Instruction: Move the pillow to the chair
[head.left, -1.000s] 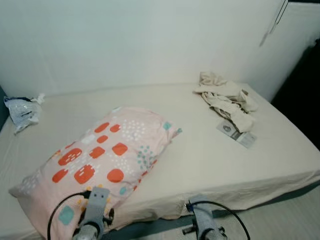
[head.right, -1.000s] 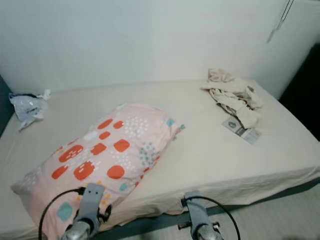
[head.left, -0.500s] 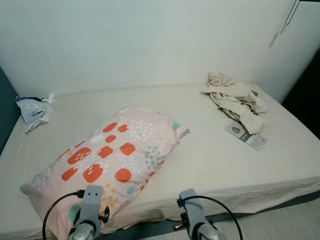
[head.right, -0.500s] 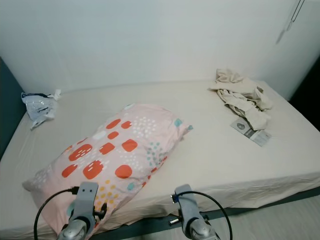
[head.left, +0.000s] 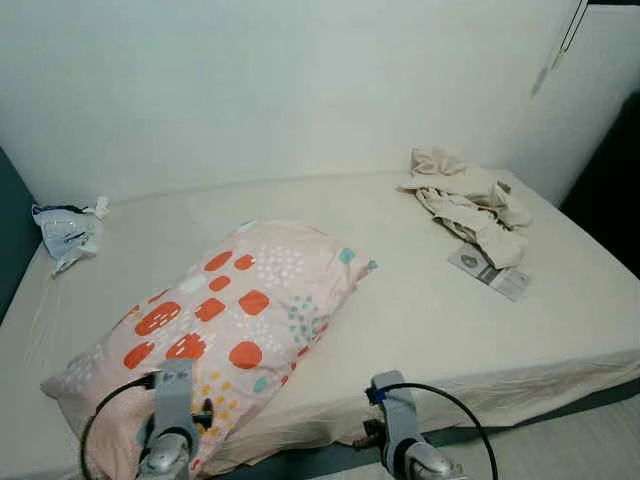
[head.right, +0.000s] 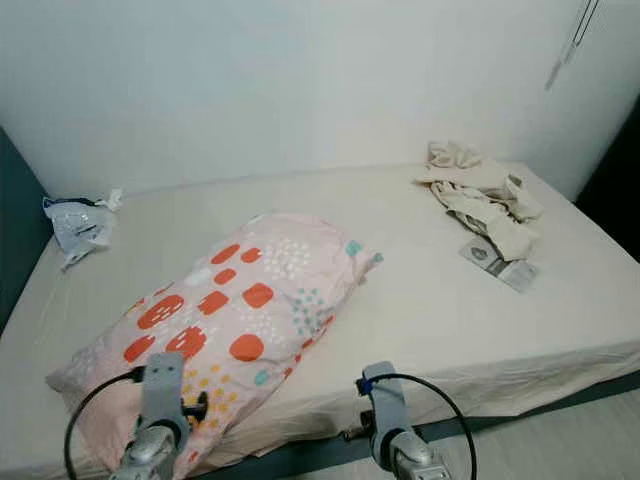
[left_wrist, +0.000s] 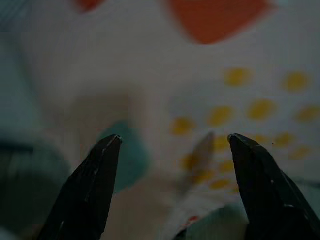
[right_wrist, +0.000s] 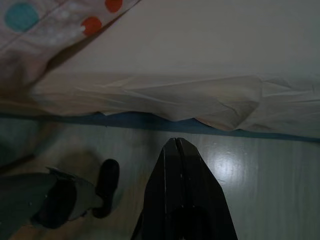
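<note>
Pillow (head.left: 215, 325) lies diagonally on the bed (head.left: 400, 310), near its front edge. Left tool (left_wrist: 172, 145) hangs right over the pillow's near end, fingers spread wide, gripping nothing — right tool (right_wrist: 176, 150) is pressed closed, empty, above the floor (right_wrist: 260, 170).

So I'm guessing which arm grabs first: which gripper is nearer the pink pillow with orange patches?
Left. The left gripper is open right over the pink patterned pillow at its near end; the right gripper, shut, hangs beside the bed edge above the floor.

Pink pillow (head.left: 215, 320) with orange, teal, yellow spots, cream bed sheet (head.left: 420, 310), beige clothes (head.left: 465, 200)
</note>
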